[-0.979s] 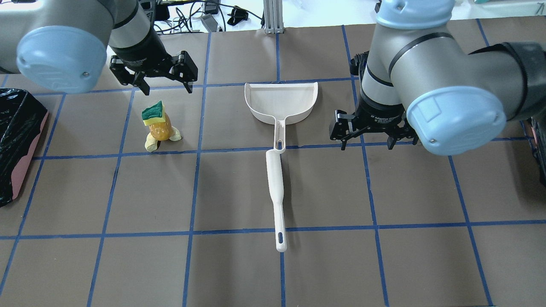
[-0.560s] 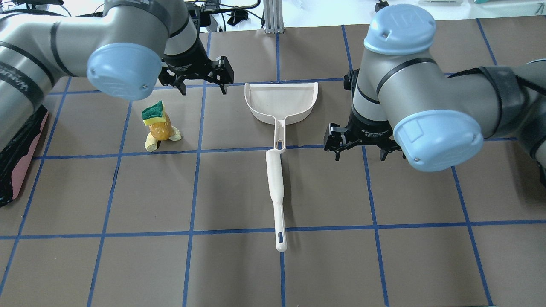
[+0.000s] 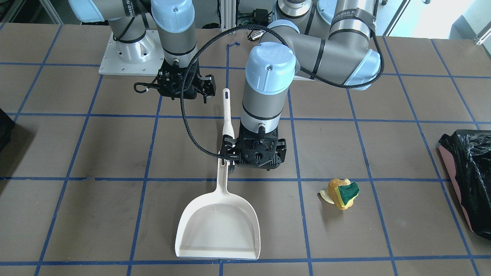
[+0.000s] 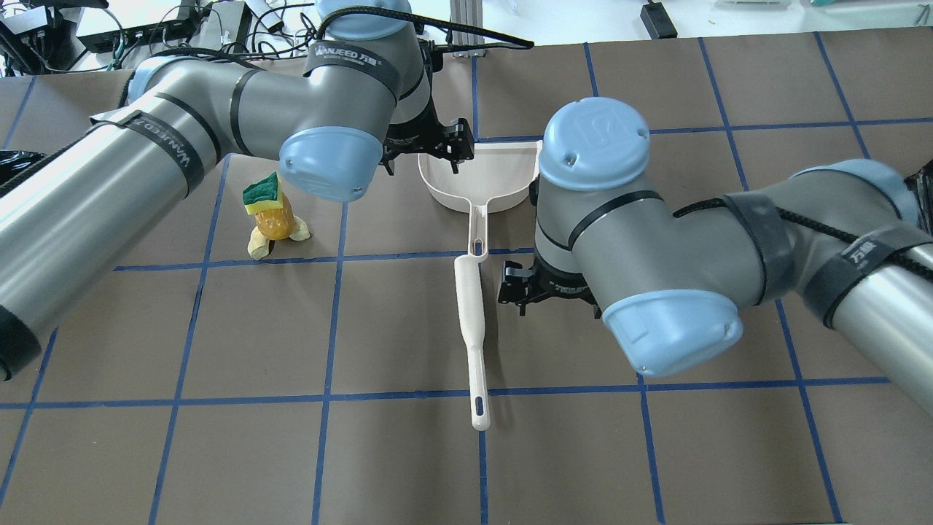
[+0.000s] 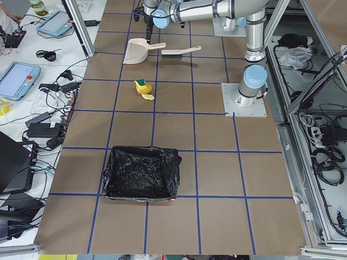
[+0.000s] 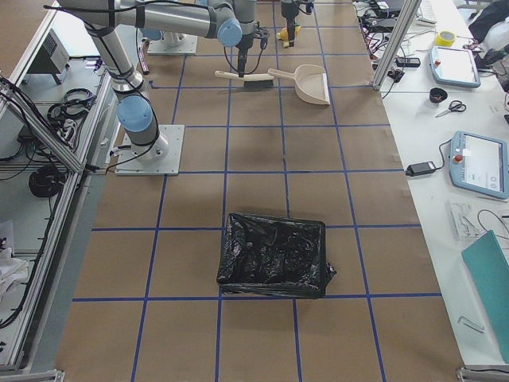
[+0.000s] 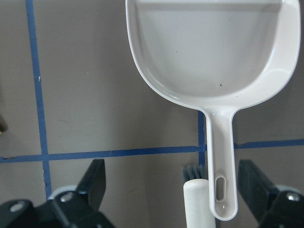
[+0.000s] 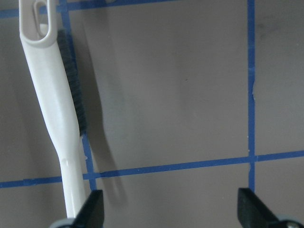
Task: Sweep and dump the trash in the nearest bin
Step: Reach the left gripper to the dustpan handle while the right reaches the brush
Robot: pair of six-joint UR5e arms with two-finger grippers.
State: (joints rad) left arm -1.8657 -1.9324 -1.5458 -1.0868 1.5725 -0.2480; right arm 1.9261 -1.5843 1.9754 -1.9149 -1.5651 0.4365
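Two sets of jaws are hanging open: the left jaws are hovering high above the handle of the dustpan [image 7: 209,61], the right jaws are hovering beside the brush [image 8: 52,104]. Both tools are lying end to end, the pan mouth facing the far edge of the worktop [image 4: 729,452]. The trash [image 4: 273,215] is sitting left of the left jaws, the bin [image 3: 473,165] at the left edge

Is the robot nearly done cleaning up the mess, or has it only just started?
Only just started. Nothing is done: the trash sits piled on the table, far from the bin. In hand: the left gripper hovers open over the dustpan handle, and the right gripper is open beside the brush. Neither holds anything. Left to do: grab both tools, sweep, dump.
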